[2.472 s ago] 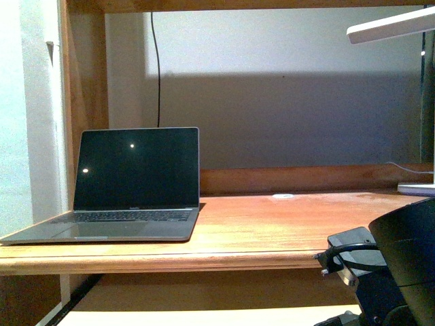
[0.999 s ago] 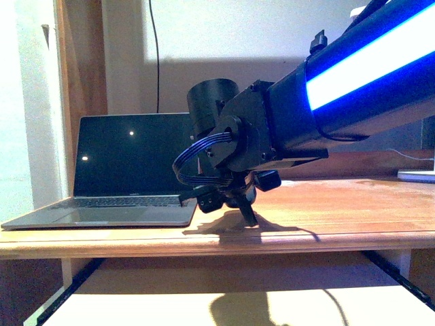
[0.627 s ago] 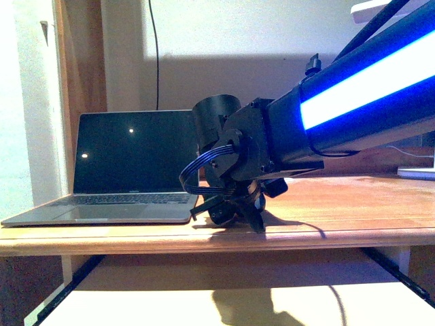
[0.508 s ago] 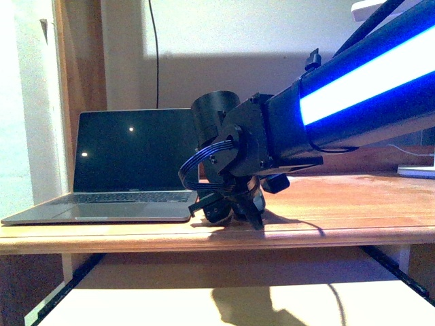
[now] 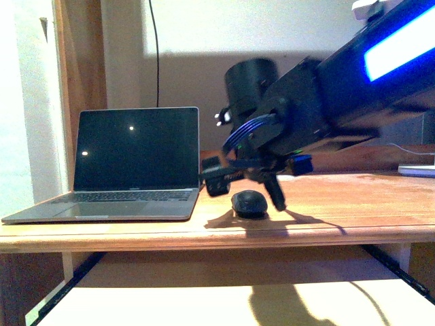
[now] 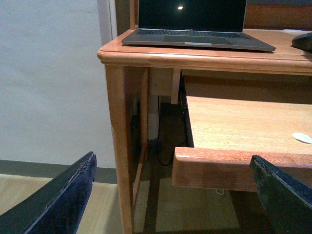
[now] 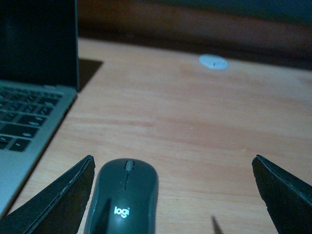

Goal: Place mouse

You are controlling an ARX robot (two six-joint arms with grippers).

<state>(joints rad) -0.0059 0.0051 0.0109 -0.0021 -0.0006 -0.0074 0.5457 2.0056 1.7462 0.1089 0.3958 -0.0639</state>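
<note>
The dark grey mouse [image 5: 249, 204] lies free on the wooden desk top [image 5: 353, 210], just right of the laptop [image 5: 129, 176]. My right gripper [image 5: 248, 190] is open and hangs just above the mouse, apart from it. In the right wrist view the mouse [image 7: 124, 197] lies between the spread fingers, close to one finger [image 7: 63, 202], with the gripper [image 7: 173, 195] empty. My left gripper [image 6: 175, 195] is open and empty, low in front of the desk's left leg; it does not show in the front view.
A small flat white disc [image 7: 213, 62] lies near the desk's back edge. A pull-out shelf [image 6: 243, 168] sticks out under the desk top, with a small white disc [image 6: 302, 138] on it. A lamp base [image 5: 418, 170] stands at far right. A cable [image 5: 156, 61] hangs behind the laptop.
My right gripper has let go of the mouse on the desk and risen up and to the right. The mouse now lies uncovered beside the laptop.
</note>
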